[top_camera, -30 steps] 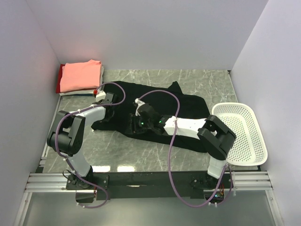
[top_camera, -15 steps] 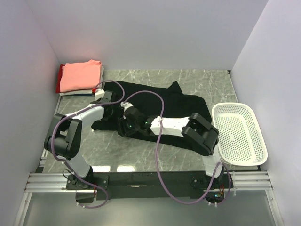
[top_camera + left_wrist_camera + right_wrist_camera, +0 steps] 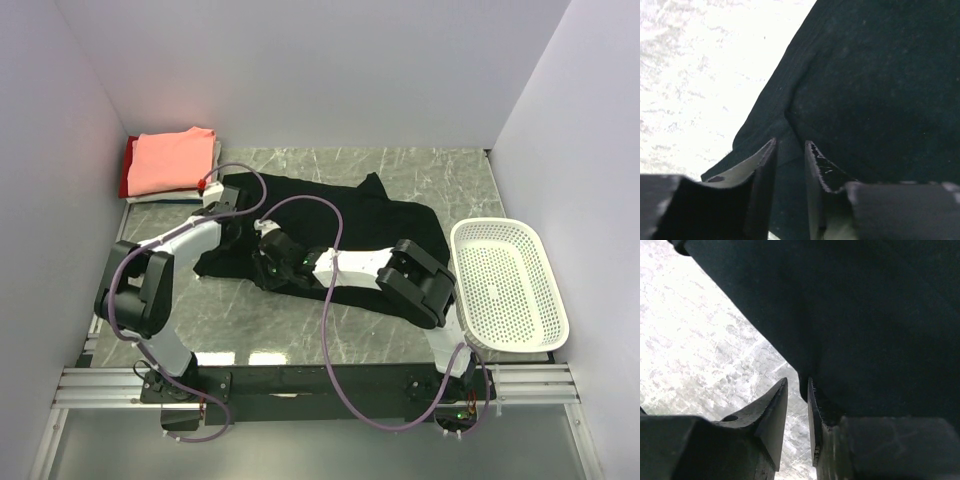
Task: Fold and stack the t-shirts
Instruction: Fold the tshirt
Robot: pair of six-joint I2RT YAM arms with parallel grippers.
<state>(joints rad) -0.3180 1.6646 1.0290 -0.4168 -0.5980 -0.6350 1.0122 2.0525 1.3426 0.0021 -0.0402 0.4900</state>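
The big black t-shirt (image 3: pixel 390 225) lay spread out on the surface (image 3: pixel 300 330), and both tools were down at one end of it. The left tool (image 3: pixel 790 143) was right at the shirt's edge. Its two fingers stood a little way apart, and black cloth showed in the thin gap between them. I could not tell if it had hold of the cloth or was only resting over it. The right tool (image 3: pixel 797 380) was close beside the left tool, at the shirt's near edge. Its fingers were also only a crack apart, with a fold of the black cloth just at their tips and bare surface beside them. I could not tell if it was pinching the fold. Past the left tool, in the far corner, a salmon-pink t-shirt (image 3: pixel 172 160) sat folded on top of a small pile, with a red t-shirt (image 3: pixel 127 168) peeking out under it. Far from both tools, beyond the other end of the black shirt, stood a white basket (image 3: pixel 505 280).
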